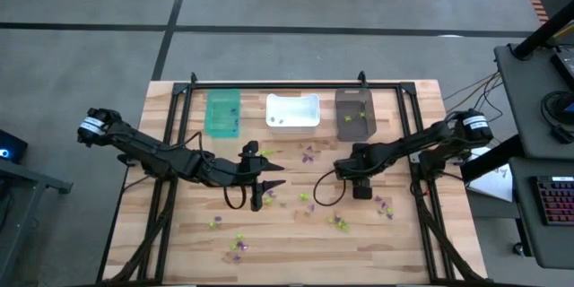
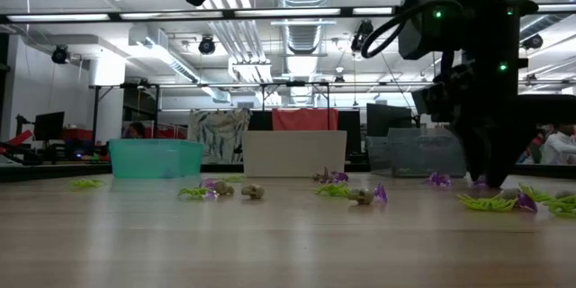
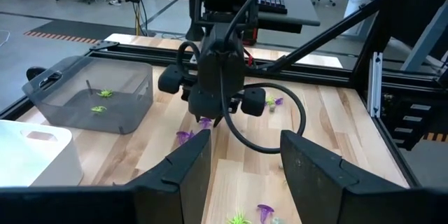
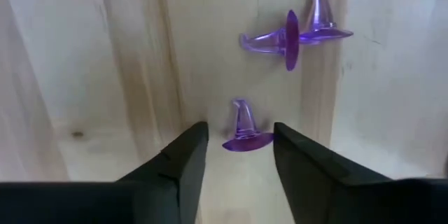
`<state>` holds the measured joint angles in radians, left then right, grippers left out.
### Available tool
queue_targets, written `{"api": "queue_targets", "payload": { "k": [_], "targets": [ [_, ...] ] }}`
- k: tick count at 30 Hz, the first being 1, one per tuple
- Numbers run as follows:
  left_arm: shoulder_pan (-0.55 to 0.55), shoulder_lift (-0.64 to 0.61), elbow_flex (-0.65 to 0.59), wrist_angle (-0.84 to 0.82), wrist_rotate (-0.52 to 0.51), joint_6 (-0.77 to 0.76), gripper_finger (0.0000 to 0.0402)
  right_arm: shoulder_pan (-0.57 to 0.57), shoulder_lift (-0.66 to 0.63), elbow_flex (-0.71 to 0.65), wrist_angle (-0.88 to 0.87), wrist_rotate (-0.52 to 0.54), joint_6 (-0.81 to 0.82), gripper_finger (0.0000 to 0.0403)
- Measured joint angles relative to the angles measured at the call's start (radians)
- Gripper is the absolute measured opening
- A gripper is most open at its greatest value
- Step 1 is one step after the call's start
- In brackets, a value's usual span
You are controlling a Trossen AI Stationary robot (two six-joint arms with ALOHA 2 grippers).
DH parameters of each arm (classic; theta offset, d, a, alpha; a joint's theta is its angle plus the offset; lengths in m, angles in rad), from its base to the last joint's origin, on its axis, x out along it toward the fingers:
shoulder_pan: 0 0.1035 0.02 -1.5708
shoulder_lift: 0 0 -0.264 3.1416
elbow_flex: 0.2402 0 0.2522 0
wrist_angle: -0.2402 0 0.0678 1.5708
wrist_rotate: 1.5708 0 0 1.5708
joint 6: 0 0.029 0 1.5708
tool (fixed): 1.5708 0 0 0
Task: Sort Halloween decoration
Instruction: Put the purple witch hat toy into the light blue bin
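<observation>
The Halloween decoration lies scattered over the wooden table (image 1: pixel 179 233) as tiny purple, lime-green and pale trinkets. One purple witch hat (image 4: pixel 244 129) lies on its side. My right gripper (image 4: pixel 238 150) points down over it, open, with one finger on each side of the hat and the brim close to one finger. In the high view this gripper (image 1: pixel 361 190) is right of the table's middle. My left gripper (image 3: pixel 245 161) hovers open above the table left of the middle (image 1: pixel 269 185), holding nothing.
Three bins stand along the far edge: teal (image 1: pixel 223 114), white (image 1: pixel 293 112) and dark (image 1: pixel 354 114), the dark one holding green pieces (image 3: pixel 98 101). Two more purple hats (image 4: pixel 301 31) lie just beyond my right gripper. Other trinkets (image 1: pixel 238 247) lie toward the near edge.
</observation>
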<state>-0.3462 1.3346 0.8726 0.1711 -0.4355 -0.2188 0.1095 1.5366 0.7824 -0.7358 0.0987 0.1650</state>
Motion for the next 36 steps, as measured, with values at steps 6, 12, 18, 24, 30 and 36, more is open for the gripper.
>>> {"api": "queue_targets", "payload": {
  "k": [6, 12, 18, 24, 30, 36],
  "targets": [
    [0.000, 0.000, 0.000, -0.001, 0.000, 0.000, 0.0155, -0.010, 0.001, -0.003, 0.014, -0.010, 0.000, 0.0067],
    [0.000, 0.000, -0.002, 0.000, 0.000, 0.000, 0.0155, -0.010, -0.023, -0.003, 0.019, -0.018, -0.006, 0.0013],
    [-0.005, 0.000, -0.002, 0.001, 0.001, 0.000, 0.0155, -0.012, -0.058, -0.005, 0.021, -0.008, 0.014, 0.0009],
    [-0.008, 0.001, -0.004, 0.001, 0.001, 0.000, 0.0155, 0.000, -0.103, 0.010, 0.154, -0.013, 0.026, 0.0009],
    [-0.008, 0.001, -0.005, 0.001, 0.001, 0.000, 0.0155, 0.008, -0.105, 0.009, 0.311, -0.048, -0.031, 0.0028],
    [-0.009, 0.001, -0.006, 0.000, 0.001, 0.000, 0.0155, 0.008, -0.101, -0.013, 0.465, -0.046, -0.132, 0.0099]
  ]
}}
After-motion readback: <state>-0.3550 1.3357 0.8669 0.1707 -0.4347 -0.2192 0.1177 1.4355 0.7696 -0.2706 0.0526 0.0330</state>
